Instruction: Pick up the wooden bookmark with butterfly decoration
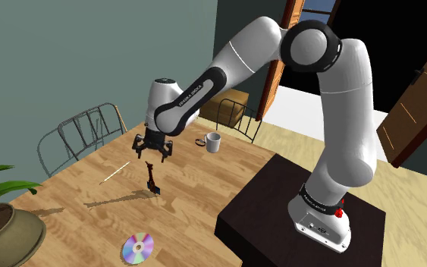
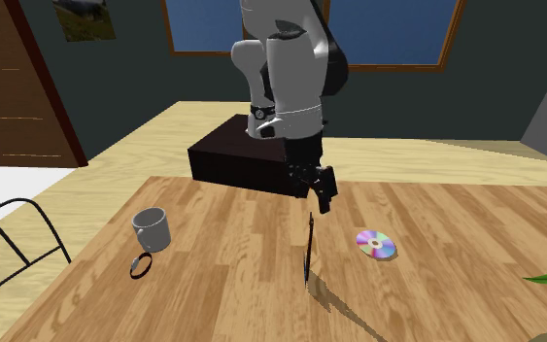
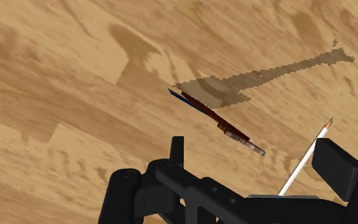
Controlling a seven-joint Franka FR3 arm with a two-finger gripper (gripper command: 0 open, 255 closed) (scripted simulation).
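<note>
Brown and very thin, the bookmark [image 3: 217,121] stands almost on end on the wooden table [image 1: 204,178], directly beneath the gripper [image 1: 152,154]. Its lower tip seems to meet its own shadow. We see the two black fingers set wide apart with nothing in their grasp. The bookmark's upper end lies between them, untouched. We judge that, with nothing supporting it, it may topple flat, and so thin a strip is hard to get under. Closing off-centre could flick it aside. A pale stick [image 3: 304,158] lies on the table nearby and could be caught instead.
</note>
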